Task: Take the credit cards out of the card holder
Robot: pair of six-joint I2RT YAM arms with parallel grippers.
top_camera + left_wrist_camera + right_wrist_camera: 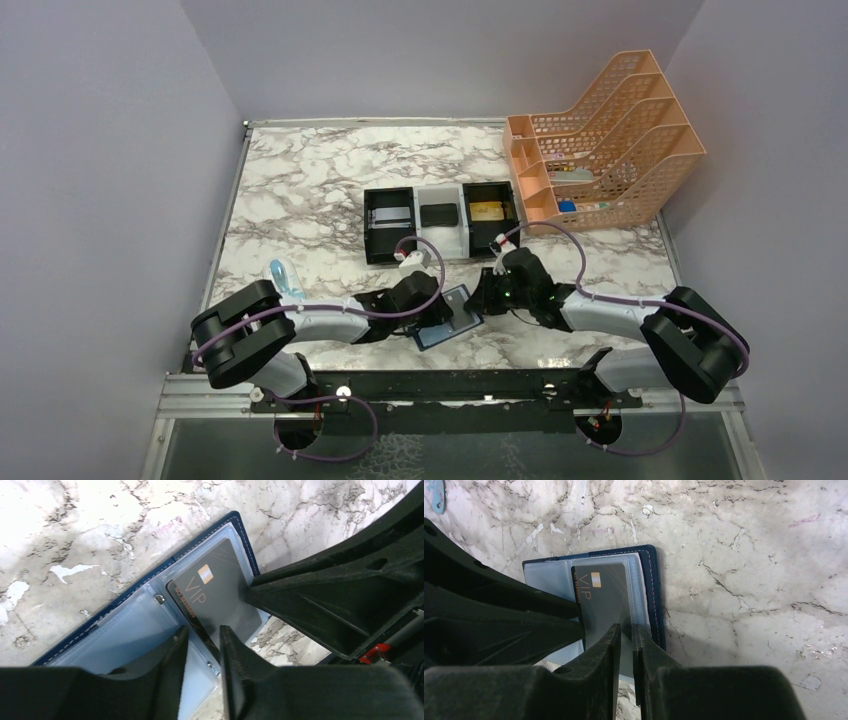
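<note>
The card holder [447,316] lies open on the bench [300,190], at 6 o'clock from the trays [443,238], with a black VIP card [215,592] sleeved inside it. The left tool [204,632] is released, its fingers straddling the card's 9 o'clock edge. The right tool [626,630] is clenched on the holder's edge. The left should close squarely on the card alone, then draw it straight out while the right pins the holder. I cannot tell whether sleeve film also lies between the left fingers, or whether other sleeves hold cards.

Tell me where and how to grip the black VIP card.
Take the black VIP card by its printed edge at the card holder's fold, coming from the left gripper's side; lying flat in a clear sleeve, only that edge seems reachable.
</note>
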